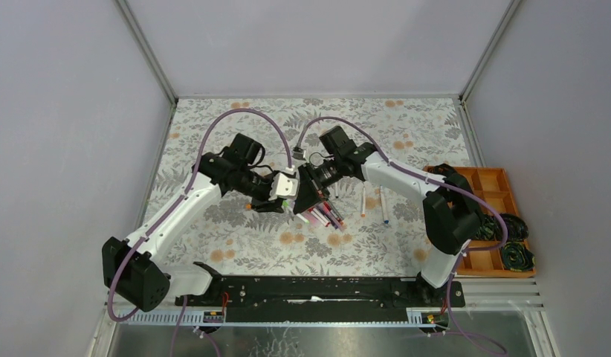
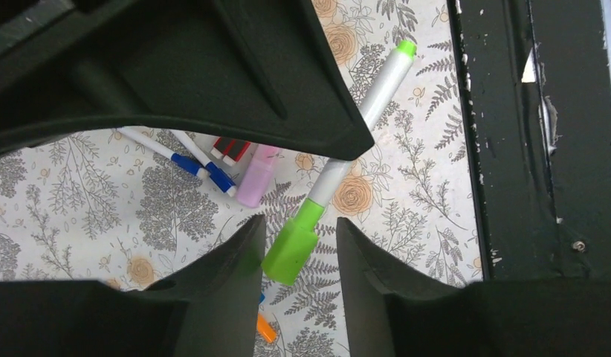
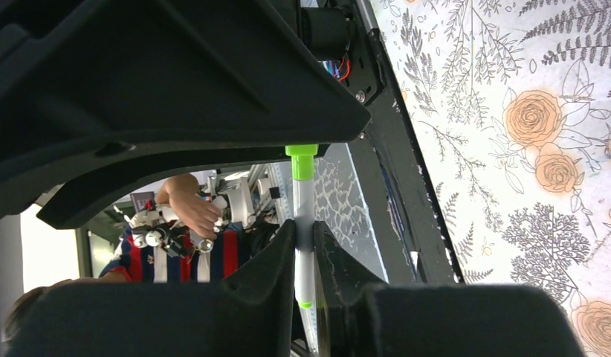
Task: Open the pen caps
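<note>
The right claw (image 3: 304, 230) pinches the green pen (image 3: 305, 197) by its barrel while the left claw (image 2: 300, 222), spread around the green cap (image 2: 291, 249), must next squeeze shut and pull it straight off.

A robotics lab cell: grey panel walls (image 1: 302, 44) on aluminium framing (image 1: 148, 52) enclose a floral-clothed table (image 1: 213, 126).
</note>
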Motion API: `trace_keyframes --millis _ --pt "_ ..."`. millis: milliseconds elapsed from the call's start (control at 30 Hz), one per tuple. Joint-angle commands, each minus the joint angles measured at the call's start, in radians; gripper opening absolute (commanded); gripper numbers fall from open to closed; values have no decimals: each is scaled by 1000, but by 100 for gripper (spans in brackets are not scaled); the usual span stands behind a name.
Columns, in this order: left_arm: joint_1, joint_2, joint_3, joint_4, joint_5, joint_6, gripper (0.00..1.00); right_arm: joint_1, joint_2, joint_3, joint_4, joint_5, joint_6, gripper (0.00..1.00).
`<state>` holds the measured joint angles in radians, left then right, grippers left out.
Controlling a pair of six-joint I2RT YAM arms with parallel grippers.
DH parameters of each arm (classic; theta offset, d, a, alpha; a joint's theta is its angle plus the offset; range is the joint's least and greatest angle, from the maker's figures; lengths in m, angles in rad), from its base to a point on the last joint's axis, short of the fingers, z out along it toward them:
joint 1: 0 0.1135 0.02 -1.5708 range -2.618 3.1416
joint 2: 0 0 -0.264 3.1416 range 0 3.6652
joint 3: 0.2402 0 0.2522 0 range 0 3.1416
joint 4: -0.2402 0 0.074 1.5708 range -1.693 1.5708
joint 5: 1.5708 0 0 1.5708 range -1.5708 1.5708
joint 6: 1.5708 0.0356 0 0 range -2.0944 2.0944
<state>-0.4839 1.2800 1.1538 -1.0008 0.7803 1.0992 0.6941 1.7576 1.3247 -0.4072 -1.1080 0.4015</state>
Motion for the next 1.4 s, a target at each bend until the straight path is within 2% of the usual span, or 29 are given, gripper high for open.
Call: trace_keyframes --millis 0,100,200,233,300,367,467,600,667,733,767,967,1167,1367 --pt "-23 7 -17 30 -18 18 40 6 25 47 7 -37 27 0" --pt "-32 8 -32 30 -24 25 24 5 31 44 18 -39 40 0" --pt "-41 14 -41 30 -15 23 0 7 43 44 42 -41 61 0" --pt "-43 15 -41 32 -14 18 0 7 48 43 53 -43 72 0" --pt "-44 15 -44 45 -14 9 0 9 55 42 77 -44 91 15" --pt "-44 16 -45 53 -24 1 0 18 57 37 96 -45 103 23" --pt "-44 19 -44 57 -36 -1 0 35 62 24 128 -54 122 29" --pt "-43 20 -42 66 -41 -8 0 49 72 4 177 -58 152 30" --pt "-44 21 -39 67 -42 -9 0 50 74 5 180 -52 152 24" --pt "-44 21 -40 67 -52 -8 0 50 70 7 164 -44 143 5" --pt "-43 20 -39 67 -61 -6 0 50 66 8 143 -37 127 0" --pt "-17 17 -51 63 -172 59 0 34 9 -53 79 -31 65 0" --pt "176 66 -32 53 -196 178 0 -2 -64 -134 34 -6 26 0" --pt "271 97 -48 115 -223 207 0 -41 -99 -168 -19 71 -9 0"
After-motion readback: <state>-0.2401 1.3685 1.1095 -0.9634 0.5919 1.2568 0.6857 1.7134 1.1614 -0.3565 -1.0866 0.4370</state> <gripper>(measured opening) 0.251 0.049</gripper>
